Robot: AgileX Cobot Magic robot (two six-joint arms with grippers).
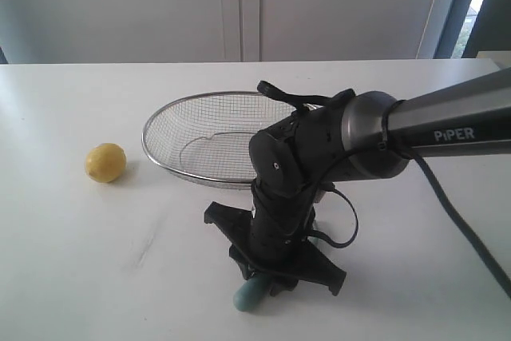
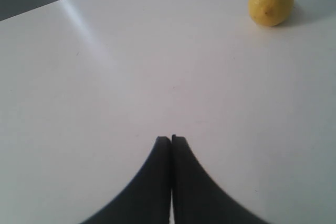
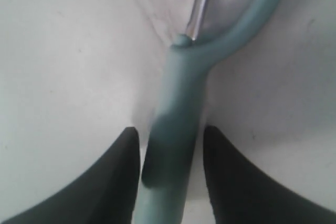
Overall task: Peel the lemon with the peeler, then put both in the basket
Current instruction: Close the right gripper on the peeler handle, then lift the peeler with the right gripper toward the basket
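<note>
The yellow lemon (image 1: 105,163) lies on the white table to the left of the wire basket (image 1: 148,148); the left wrist view shows the lemon (image 2: 270,2) far ahead and off to one side. The teal peeler (image 3: 178,103) lies flat on the table at the front. My right gripper (image 3: 171,129) is down over it, open, one finger on each side of the handle with a gap at both. In the exterior view only the handle's rounded end (image 1: 249,297) sticks out under that gripper (image 1: 271,277). My left gripper (image 2: 171,139) is shut on nothing above bare table.
The right arm (image 1: 383,137) reaches in from the right, crossing in front of the basket's near right rim. A black cable (image 1: 463,229) hangs from it. A pale wall stands behind the table's far edge (image 1: 239,61).
</note>
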